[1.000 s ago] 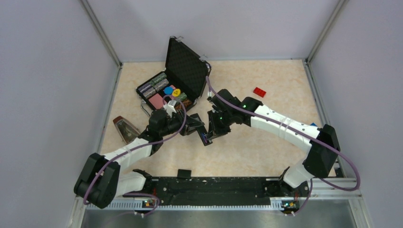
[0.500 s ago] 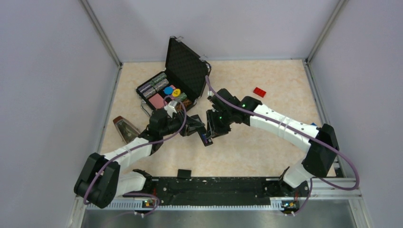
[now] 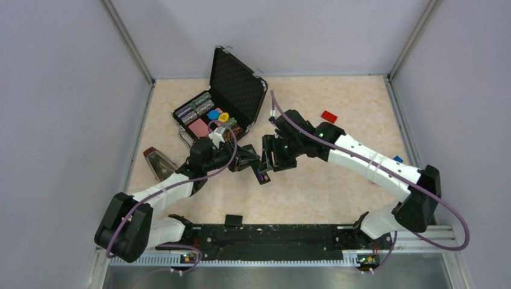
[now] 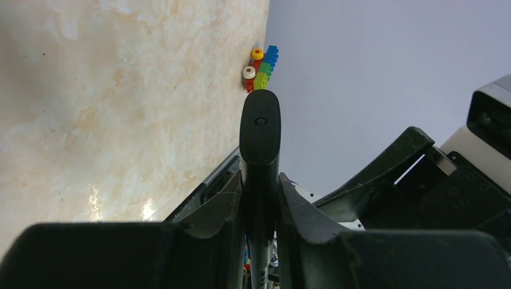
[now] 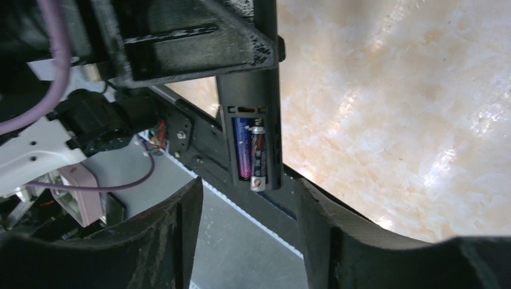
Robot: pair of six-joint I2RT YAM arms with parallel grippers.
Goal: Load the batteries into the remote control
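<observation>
Black plastic filled the left wrist view: the remote control [image 4: 260, 126] stood clamped edge-on between the closed fingers of the left hand [image 4: 260, 180], its rounded end reaching well past the fingertips. It was held up over the middle of the table [image 3: 337, 186]; whether its lower end touched the surface could not be told.

The right hand [image 5: 247, 198] hung just beside it, fingers spread wide and gripping nothing. From that wrist the remote lay straight ahead, seen framed in the gap between the two fingers. Its long axis ran towards the hand and its open back faced the camera. Being free and right beside the remote, the right hand looked better placed for any further push or adjustment, while the left served as the holder.

In the recess the batteries [image 5: 243, 147] lay side by side along the remote's length, one purple and one silver-grey with dark lettering. Only the purple one appeared seated; the grey one stuck out over the recess's end. No cover was on the recess. A small black rectangular piece [image 3: 233, 220] lay on the table near the base rail, well apart from both hands.
</observation>
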